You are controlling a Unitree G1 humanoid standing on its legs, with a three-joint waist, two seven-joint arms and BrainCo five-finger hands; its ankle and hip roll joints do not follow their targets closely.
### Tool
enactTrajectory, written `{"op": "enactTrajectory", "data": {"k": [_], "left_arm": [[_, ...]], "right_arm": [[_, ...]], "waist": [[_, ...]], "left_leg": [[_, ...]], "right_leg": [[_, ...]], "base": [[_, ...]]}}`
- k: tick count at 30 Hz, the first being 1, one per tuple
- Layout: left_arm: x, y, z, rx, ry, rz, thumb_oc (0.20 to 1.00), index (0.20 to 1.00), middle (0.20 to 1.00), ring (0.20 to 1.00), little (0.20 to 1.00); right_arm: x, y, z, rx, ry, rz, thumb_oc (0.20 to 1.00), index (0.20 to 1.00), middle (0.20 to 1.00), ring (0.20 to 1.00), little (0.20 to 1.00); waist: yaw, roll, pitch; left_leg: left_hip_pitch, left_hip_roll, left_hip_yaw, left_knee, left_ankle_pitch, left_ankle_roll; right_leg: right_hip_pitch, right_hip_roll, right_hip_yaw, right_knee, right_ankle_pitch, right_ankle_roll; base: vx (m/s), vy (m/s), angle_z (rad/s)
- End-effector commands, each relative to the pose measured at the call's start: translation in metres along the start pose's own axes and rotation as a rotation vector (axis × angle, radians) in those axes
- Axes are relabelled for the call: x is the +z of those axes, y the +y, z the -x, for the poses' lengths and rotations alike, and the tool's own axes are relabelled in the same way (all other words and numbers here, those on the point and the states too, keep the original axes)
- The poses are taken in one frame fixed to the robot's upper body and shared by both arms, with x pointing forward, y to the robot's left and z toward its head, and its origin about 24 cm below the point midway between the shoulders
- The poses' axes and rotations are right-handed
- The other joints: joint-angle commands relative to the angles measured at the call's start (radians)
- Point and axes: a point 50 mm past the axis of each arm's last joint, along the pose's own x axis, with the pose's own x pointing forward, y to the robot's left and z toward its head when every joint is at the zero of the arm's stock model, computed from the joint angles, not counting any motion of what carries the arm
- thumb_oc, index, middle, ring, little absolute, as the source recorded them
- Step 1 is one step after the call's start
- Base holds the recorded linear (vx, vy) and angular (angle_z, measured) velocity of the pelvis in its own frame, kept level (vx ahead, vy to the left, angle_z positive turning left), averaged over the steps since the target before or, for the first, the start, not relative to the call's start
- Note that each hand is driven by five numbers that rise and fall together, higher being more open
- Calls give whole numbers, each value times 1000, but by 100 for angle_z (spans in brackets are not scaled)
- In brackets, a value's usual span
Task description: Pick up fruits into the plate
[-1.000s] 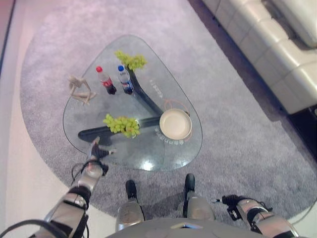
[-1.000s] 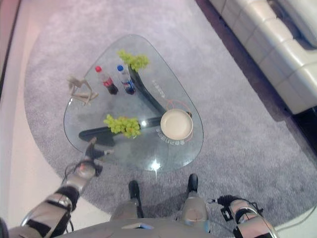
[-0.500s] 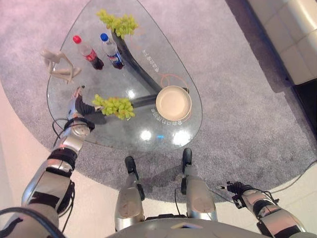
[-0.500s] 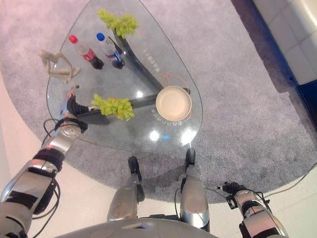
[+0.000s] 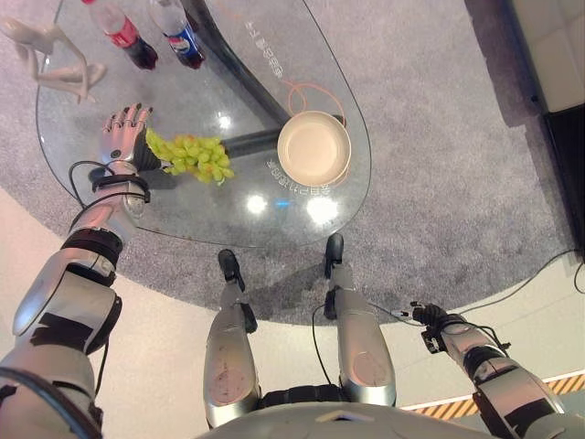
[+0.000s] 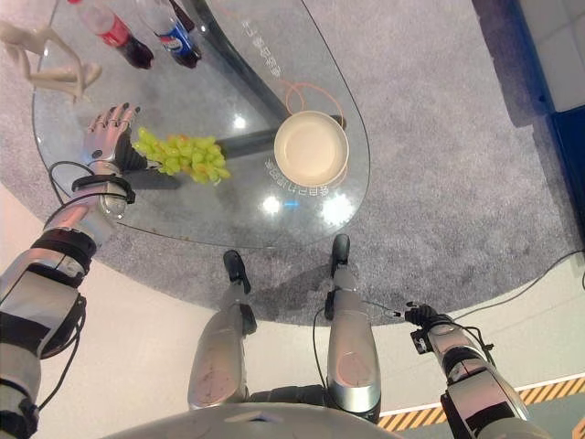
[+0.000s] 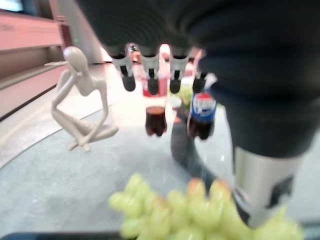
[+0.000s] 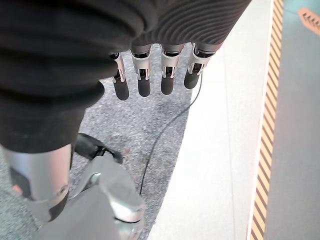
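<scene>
One grape bunch (image 5: 188, 157) lies lengthwise between left robot hand (image 5: 122, 131) and plate (image 5: 313, 148).

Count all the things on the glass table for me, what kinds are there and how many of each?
Bottles: 2, a red-capped bottle and a blue-labelled bottle
Grape bunches: 2, green grapes
Plates: 1, cream plate
Figurines: 1, a pale seated figurine
Total: 6
</scene>
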Motion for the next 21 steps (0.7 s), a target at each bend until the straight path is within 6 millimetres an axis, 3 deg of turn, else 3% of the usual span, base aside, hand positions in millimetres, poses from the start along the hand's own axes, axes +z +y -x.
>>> {"op": "enactTrajectory", "data": {"k": [1,12,17,21], "left_arm": [[-24,23,-7,91,41,-130,1000,1000,1000,1000,1000],[-17,5,0,33,11,-226,1000,1000,1000,1000,1000],[-27,12,0,106,78,-227,1000,1000,1000,1000,1000],[-35,26,-2,259,154,-219,1000,1000,1000,1000,1000]], "right_arm": [[-10,-12,2,-46,29,-4,1000,1000,1000,1000,1000],[-6,-14,3,-65,-10,-54,1000,1000,1000,1000,1000],[-15,-11,4,-52,-9,-52,1000,1000,1000,1000,1000],[-23,-5,4,-28,5,-46,1000,1000,1000,1000,1000]], "waist": [[-9,-37,-11],[-37,-46,-11],[-49,-59,-11],[-57,-69,-11]], "left_leg": [[-147,-69,38,222,-154,39],[-263,-69,56,295,-182,45],[-292,-68,58,310,-188,44],[-319,-65,55,335,-197,43]], "right_leg": [[-121,36,14,182,-114,-22],[-241,34,25,217,-101,-19],[-267,37,31,211,-88,-18],[-291,39,34,220,-85,-20]], "base": [[-34,20,-3],[-1,16,1],[2,3,-1],[7,0,-2]]}}
